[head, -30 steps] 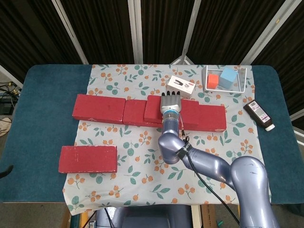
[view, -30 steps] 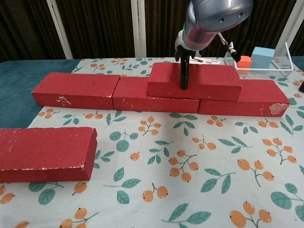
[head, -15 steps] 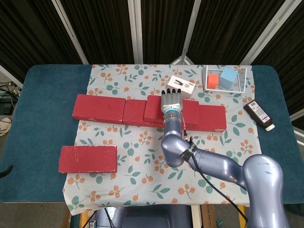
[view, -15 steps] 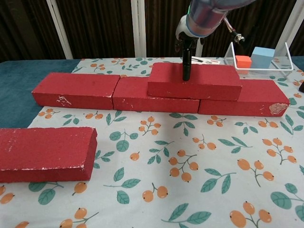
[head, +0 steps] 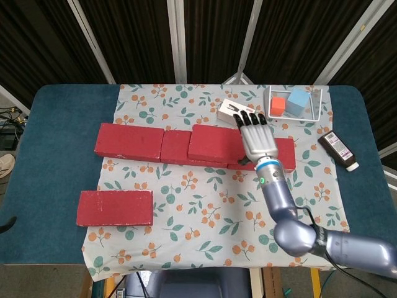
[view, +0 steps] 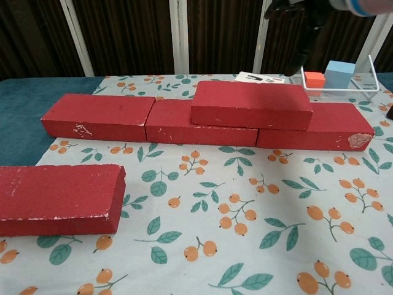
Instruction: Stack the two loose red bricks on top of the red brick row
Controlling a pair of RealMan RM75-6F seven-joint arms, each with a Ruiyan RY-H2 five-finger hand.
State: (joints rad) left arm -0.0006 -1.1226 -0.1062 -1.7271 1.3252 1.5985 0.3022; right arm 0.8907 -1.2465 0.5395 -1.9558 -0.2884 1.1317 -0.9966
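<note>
A row of red bricks [head: 129,141] lies across the floral cloth, and it shows in the chest view as a row [view: 98,117] too. One red brick [head: 214,143] sits on top of the row near its middle, seen from the front as a stacked brick [view: 252,104]. A second loose red brick [head: 115,207] lies flat on the cloth at the front left, close to the chest camera [view: 58,198]. My right hand [head: 257,139] hovers over the right part of the row, fingers spread, holding nothing. Its dark fingers [view: 302,37] hang above the stacked brick's right end. My left hand is not visible.
A white wire basket [head: 316,107] with an orange cube and a blue cube stands at the back right. A brown bottle [head: 339,149] lies near the right edge. A small white box [head: 229,111] lies behind the row.
My right hand has lifted off the stacked brick and swung to the right and upward. The stacked brick stays in place on the row.
</note>
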